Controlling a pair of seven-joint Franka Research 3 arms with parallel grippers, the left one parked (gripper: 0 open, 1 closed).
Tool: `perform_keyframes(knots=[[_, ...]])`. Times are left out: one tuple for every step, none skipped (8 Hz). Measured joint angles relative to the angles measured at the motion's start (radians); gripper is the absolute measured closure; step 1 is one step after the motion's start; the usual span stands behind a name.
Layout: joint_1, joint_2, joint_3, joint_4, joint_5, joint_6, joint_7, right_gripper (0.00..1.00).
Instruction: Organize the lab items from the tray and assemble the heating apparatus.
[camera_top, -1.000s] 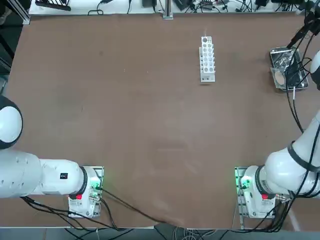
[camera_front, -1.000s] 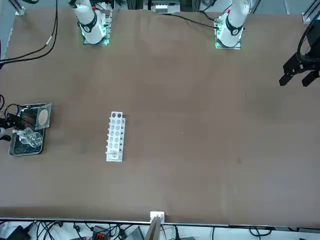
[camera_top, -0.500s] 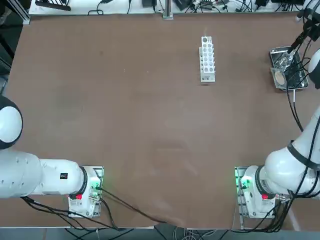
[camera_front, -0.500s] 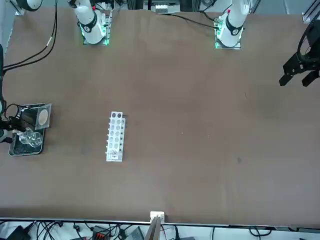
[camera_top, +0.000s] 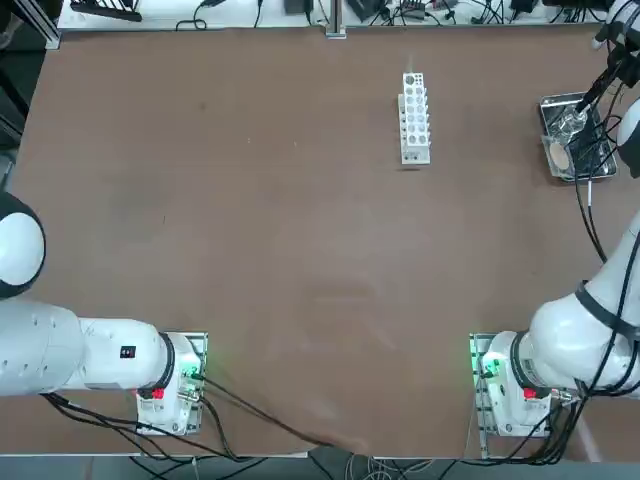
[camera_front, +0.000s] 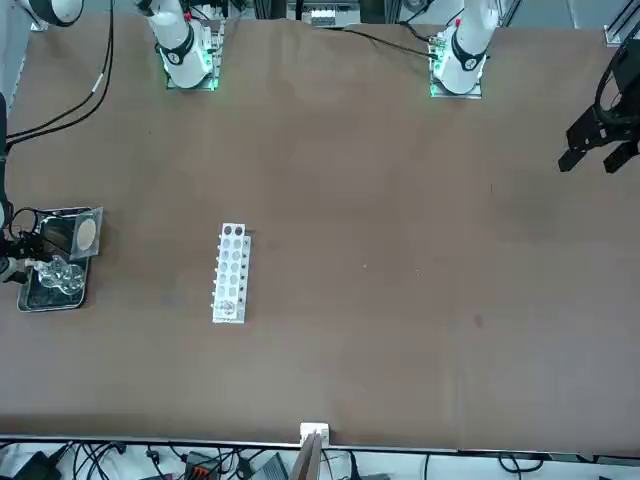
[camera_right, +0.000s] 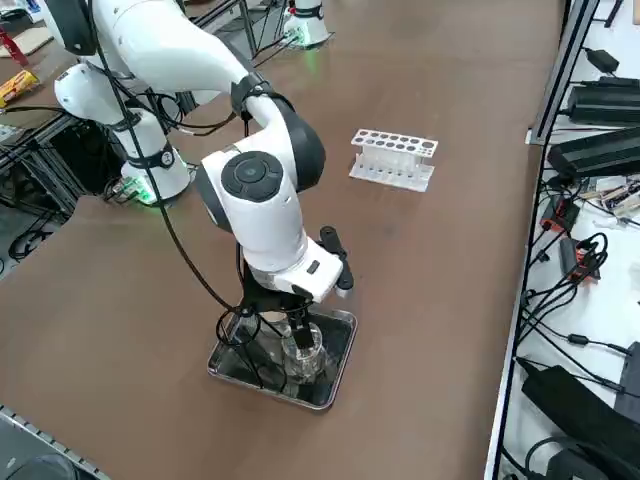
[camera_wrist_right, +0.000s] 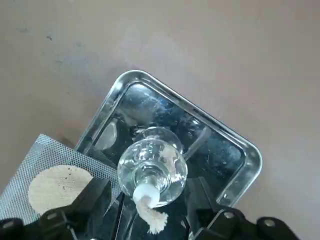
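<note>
Glass is what matters most here: a small clear burner (camera_wrist_right: 152, 170) with a round bulb and a white wick at its neck stands in the tray (camera_wrist_right: 235, 145). I judge it fragile, smooth and slippery, light for its bulk, and apt to roll if it tips. The safest hold looks to be across the widest part of the bulb or just under the neck, squeezed gently, never on the soft wick.

The tray sits near the counter (camera_top: 300, 250) edge on the robot's right, toward the far corner, well apart from the white holed rack (camera_top: 414, 117). A grey mesh square with a tan round centre (camera_wrist_right: 55, 182) lies tilted over one end of the tray's rim. It looks thin and light, probably stiff enough to lift by one edge. Thin dark wire legs seem to lie in the tray under the glass, but I cannot make out their shape.

The right pincer (camera_wrist_right: 150, 215) hangs directly over the tray, pointing down, its two dark fingers (camera_wrist_right: 87, 200) spread apart on either side of the bulb and not pressing on it. Shiny metal below gives the glass little grip, so a sideways nudge could make it slide.
</note>
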Motion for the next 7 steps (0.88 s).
perform_keyframes(knots=[[0.0, 0.001, 0.0, 0.0, 0.0, 0.0, -0.003, 0.13], [0.0, 0.002, 0.0, 0.0, 0.0, 0.0, -0.004, 0.14], [0.0, 0.004, 0.0, 0.0, 0.0, 0.0, -0.004, 0.15], [0.0, 0.008, 0.0, 0.0, 0.0, 0.0, -0.005, 0.16], [-0.002, 0.011, 0.0, -0.001, 0.0, 0.0, -0.005, 0.16], [-0.004, 0.013, 0.0, -0.001, 0.0, 0.0, -0.005, 0.17], [-0.008, 0.016, 0.0, -0.001, 0.0, 0.0, -0.006, 0.18]])
